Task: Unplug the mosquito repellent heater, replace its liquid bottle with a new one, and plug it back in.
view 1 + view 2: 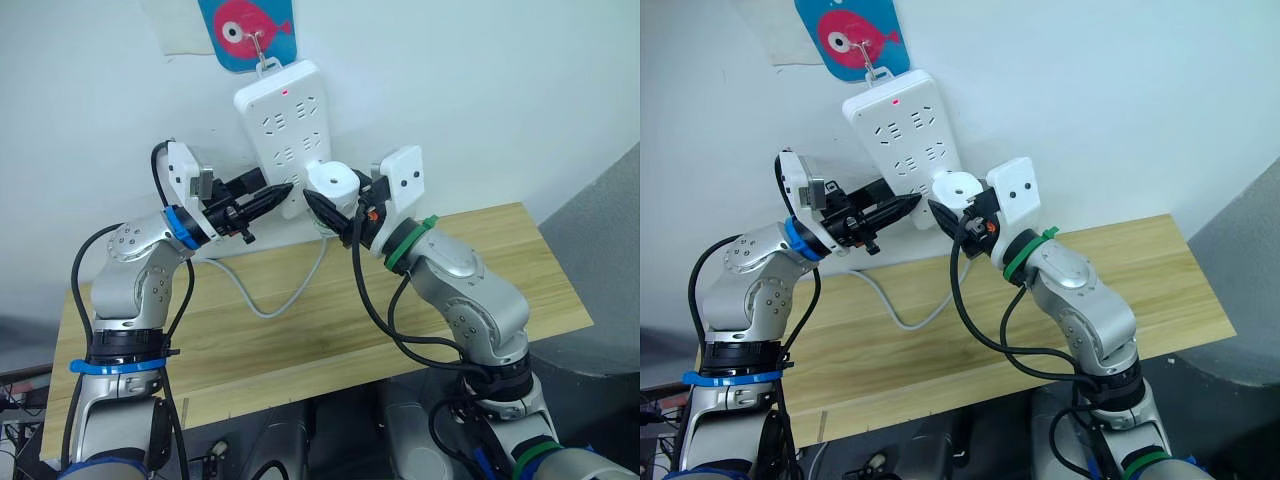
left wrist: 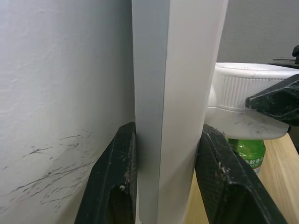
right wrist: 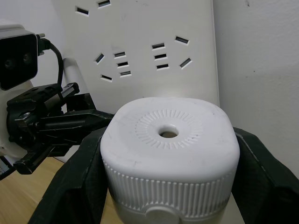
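Bright, even, diffuse light gives soft shadows on the wall [image 1: 480,90]; wrist views are sharp on the heater [image 3: 170,154], softer at near edges.

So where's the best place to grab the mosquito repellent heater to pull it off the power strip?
Probably the ribbed band around the mosquito repellent heater, pinched from its two opposite sides. The rounded top with the hole offers little to hold, and the bottle hangs below. The right gripper is already shut on it that way, while the left gripper clamps the edge of the power strip.
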### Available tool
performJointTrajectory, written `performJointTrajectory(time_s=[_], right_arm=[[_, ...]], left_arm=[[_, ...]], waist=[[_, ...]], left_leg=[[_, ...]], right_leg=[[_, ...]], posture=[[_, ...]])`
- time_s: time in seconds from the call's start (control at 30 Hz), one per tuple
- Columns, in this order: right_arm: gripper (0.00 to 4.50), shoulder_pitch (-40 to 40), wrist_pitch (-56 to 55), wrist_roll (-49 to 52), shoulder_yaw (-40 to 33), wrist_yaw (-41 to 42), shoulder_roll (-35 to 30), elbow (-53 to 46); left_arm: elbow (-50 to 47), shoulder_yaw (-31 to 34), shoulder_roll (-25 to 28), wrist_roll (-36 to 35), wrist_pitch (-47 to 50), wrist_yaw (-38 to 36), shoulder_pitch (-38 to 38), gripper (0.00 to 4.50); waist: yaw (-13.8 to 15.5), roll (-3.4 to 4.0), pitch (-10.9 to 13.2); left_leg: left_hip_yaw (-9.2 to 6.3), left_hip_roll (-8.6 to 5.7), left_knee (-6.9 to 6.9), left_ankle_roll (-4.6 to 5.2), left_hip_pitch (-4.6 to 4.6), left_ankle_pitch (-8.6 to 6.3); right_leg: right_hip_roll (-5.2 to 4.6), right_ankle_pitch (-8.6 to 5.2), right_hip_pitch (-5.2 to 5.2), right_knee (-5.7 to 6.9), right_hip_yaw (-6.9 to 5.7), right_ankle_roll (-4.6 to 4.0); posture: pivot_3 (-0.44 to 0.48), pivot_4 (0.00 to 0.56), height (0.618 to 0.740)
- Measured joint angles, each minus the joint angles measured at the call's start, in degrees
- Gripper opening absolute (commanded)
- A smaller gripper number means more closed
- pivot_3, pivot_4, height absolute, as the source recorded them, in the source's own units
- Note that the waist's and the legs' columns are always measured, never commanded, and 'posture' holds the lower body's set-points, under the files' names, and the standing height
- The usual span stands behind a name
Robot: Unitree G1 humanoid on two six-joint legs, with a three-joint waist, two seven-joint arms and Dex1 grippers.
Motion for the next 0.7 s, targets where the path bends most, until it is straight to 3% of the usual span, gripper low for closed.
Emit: performJointTrajectory(time_s=[0.27, 0.33, 0.43, 0.7], right_arm=[[3.07, -0.1, -1.3, -0.4, 0.5, 0.3, 0.1, 1.3], [3.79, -0.1, -1.4, -0.5, 0.5, 0.7, -0.2, 1.5], [4.46, -1.3, -1.6, -2.0, 0.2, 0.2, -1.0, 2.6], [4.46, 4.5, 3.6, 1.1, -2.4, 2.0, -6.4, -7.6]], left_arm=[[0.0, 0.1, 0.2, 0.0, 0.0, 0.3, 0.4, 1.31], [0.0, 0.1, 0.2, 0.1, 0.0, 0.3, 0.5, 1.31], [-0.5, -0.9, -1.0, -0.1, -0.6, -0.1, 0.5, 1.31], [0.6, -1.5, -0.8, 0.9, -3.0, -0.3, 0.1, 1.31]], waist=[[-0.1, 0.0, -0.3], [-0.1, -0.01, -0.5], [0.2, -0.04, -0.7], [0.6, -0.14, -0.8]], left_leg=[[0.02, 0.0, 0.0, -0.04, 0.04, 0.02], [0.02, 0.01, -0.01, -0.04, 0.04, 0.02], [0.01, 0.0, -0.03, -0.04, 0.02, 0.02], [0.0, -0.04, -0.04, -0.01, -0.07, 0.0]], right_leg=[[0.01, 0.0, -0.01, 0.03, 0.02, -0.01], [0.01, 0.0, -0.01, 0.02, 0.03, -0.01], [0.0, 0.0, -0.01, -0.05, -0.03, -0.01], [-0.07, 0.0, -0.01, -0.19, -0.13, -0.01]], posture=[[-0.068, 0.262, 0.74], [-0.068, 0.262, 0.74], [-0.074, 0.264, 0.74], [-0.098, 0.272, 0.74]])
